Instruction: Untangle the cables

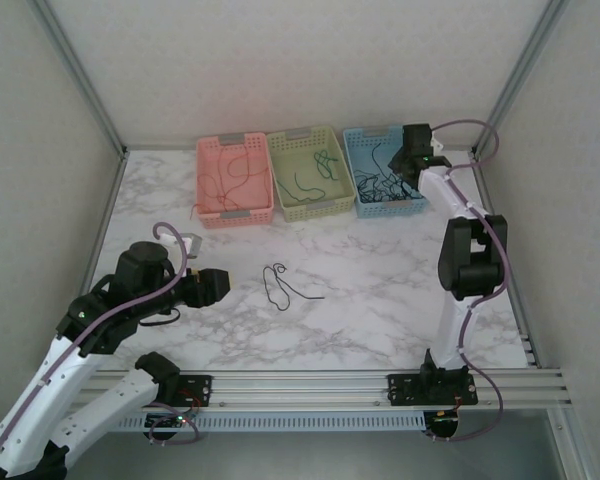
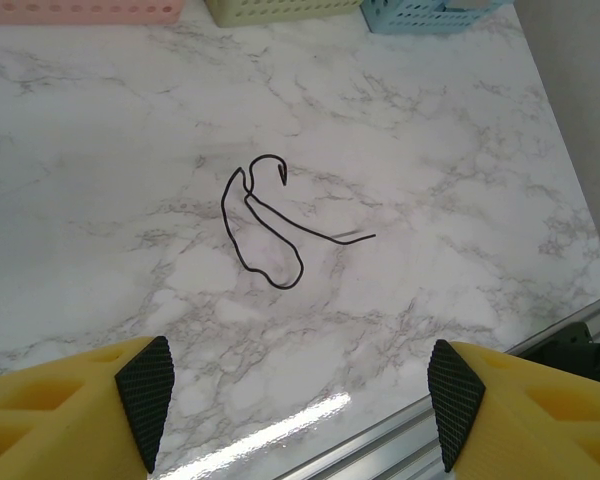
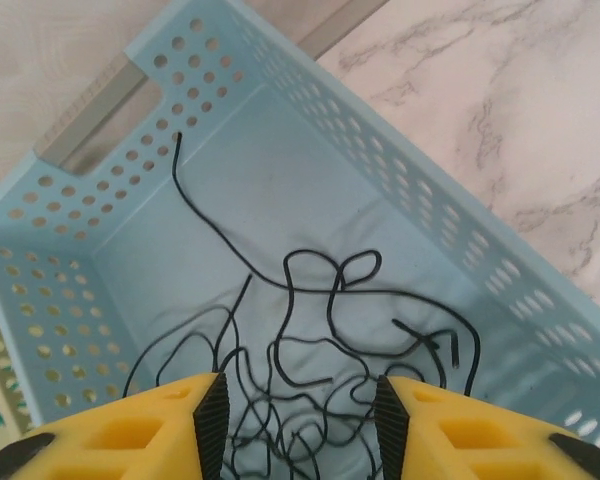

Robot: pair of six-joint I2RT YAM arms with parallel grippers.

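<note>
A single black cable (image 1: 280,284) lies looped on the marble table (image 1: 380,290), also seen in the left wrist view as a black cable (image 2: 265,225). My left gripper (image 2: 298,405) hovers open short of it, nothing between its fingers; in the top view the left gripper (image 1: 212,287) sits left of the cable. My right gripper (image 3: 297,425) stands open over the blue basket (image 3: 310,110), above several tangled black cables (image 3: 320,330). From above, the right gripper (image 1: 412,160) is at the blue basket (image 1: 385,204).
A pink basket (image 1: 208,160) holds thin red cables and a green basket (image 1: 335,138) holds green and dark cables, both at the back beside the blue one. An aluminium rail (image 1: 320,385) runs along the near table edge.
</note>
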